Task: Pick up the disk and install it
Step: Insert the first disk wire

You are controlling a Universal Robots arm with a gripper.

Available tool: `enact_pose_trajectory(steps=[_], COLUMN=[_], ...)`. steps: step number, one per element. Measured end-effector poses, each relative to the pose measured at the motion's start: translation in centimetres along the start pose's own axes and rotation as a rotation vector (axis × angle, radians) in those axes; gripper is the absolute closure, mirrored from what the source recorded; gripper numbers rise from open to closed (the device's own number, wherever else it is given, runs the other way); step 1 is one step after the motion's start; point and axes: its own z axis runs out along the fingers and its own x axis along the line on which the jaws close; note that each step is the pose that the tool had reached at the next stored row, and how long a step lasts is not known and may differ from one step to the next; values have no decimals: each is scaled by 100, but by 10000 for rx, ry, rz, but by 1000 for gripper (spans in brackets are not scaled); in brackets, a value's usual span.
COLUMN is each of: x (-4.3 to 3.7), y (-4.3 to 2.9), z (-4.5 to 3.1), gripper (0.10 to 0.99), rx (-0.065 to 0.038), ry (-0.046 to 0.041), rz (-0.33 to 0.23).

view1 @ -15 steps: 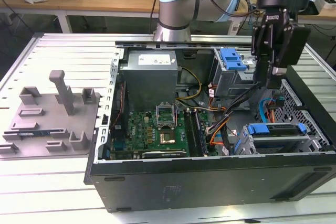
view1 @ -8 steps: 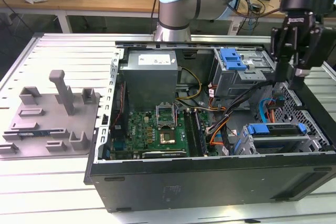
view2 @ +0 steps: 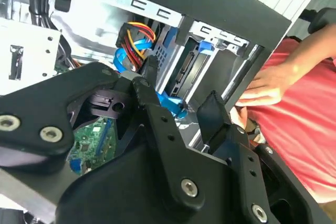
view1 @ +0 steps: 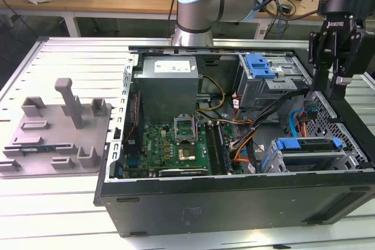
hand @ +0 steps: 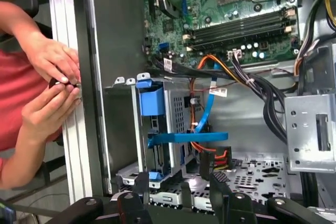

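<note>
Claw [view1: 328, 89], jaws apart and empty, hangs above the open computer case [view1: 234, 203]. In the exterior view the disk [view1: 309, 144] sits in the drive cage [view1: 280, 162] at 6 o'clock from the claw, with its long axis running 3 to 9 o'clock.

I see an open computer case [view1: 234, 203] on the table [view1: 76, 57], green motherboard [view1: 170, 144] inside. A grey holder [view1: 58, 136] lies by the table's edge at the exterior view's left.

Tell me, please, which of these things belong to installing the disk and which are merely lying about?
Job: disk in its blue carrier, in the lower drive cage; open gripper.
Lying about: grey fixture plate, power supply, motherboard, upper bay's blue latch, person's hands.
</note>
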Motion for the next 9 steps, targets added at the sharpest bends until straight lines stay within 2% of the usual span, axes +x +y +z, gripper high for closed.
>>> enact_pose_trajectory(steps=[3, 5, 8, 9], x=[-45, -134, -283, -322], y=[55, 123, 139, 144], z=[39, 33, -14, -16], gripper=[510, 510, 510, 592], rx=[-72, -69, -55, -52], ry=[9, 14, 109, 114], rz=[139, 145, 146, 149])
